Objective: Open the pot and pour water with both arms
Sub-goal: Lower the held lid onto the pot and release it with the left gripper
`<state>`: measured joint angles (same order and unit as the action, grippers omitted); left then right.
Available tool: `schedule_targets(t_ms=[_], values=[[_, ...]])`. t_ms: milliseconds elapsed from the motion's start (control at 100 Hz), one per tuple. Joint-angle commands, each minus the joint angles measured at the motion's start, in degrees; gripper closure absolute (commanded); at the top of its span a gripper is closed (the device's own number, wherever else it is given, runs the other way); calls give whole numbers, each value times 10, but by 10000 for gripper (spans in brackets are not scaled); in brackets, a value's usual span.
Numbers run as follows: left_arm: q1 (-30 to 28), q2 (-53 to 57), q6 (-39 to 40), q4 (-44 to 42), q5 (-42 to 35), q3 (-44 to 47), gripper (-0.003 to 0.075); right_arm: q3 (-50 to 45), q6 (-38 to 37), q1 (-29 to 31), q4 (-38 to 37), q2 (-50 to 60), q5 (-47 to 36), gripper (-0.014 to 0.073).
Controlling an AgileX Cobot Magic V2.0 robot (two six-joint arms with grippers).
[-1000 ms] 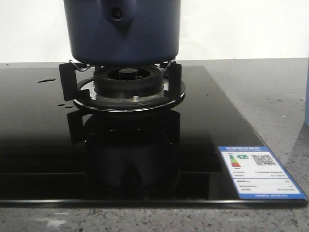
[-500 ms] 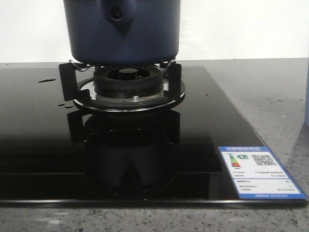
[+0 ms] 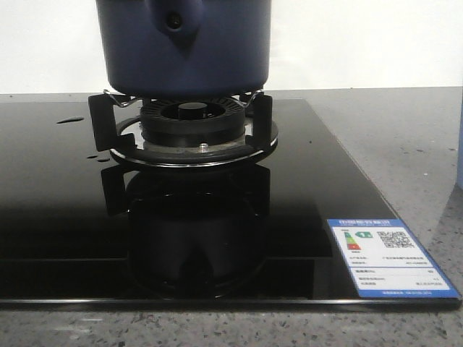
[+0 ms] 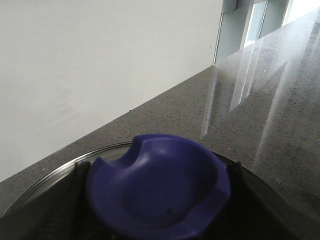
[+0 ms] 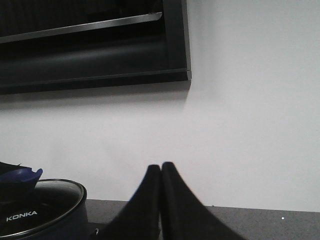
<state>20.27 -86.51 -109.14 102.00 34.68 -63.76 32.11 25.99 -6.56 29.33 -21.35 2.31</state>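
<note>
Pot (image 3: 184, 47) sits unmoved on the burner (image 3: 189, 126). Your left gripper (image 4: 157, 200) clamps the lid knob (image 4: 157, 192); right gripper (image 5: 160, 200) jaws closed, empty. Lift next.

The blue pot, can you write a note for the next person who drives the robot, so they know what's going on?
Left gripper: fingers on either side of the lid's blue knob; grip cannot be confirmed.
Right gripper: shut, empty, in the air beside the pot.
The pot sits on the burner stand, with the glass lid on it.
Done: left arm reached the knob.
Left: lift the lid off, take the pot, pour the water.
</note>
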Motion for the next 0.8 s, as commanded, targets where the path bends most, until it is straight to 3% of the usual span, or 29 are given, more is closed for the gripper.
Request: schedule_targets(t_ms=[0,220,570,790], values=[[3,18,-3,47,24,-20,139,21,6,3,-5,-3,-32,662],[3,23,0,47,70,-22,122,21,6,3,-5,-3,-32,662],[-16,99,8,46,60,-22,125,21,6,3,-5,-3,-32,662],[-55,194,56,17,2,6,276,21,6,3,-18,-3,-23,662]])
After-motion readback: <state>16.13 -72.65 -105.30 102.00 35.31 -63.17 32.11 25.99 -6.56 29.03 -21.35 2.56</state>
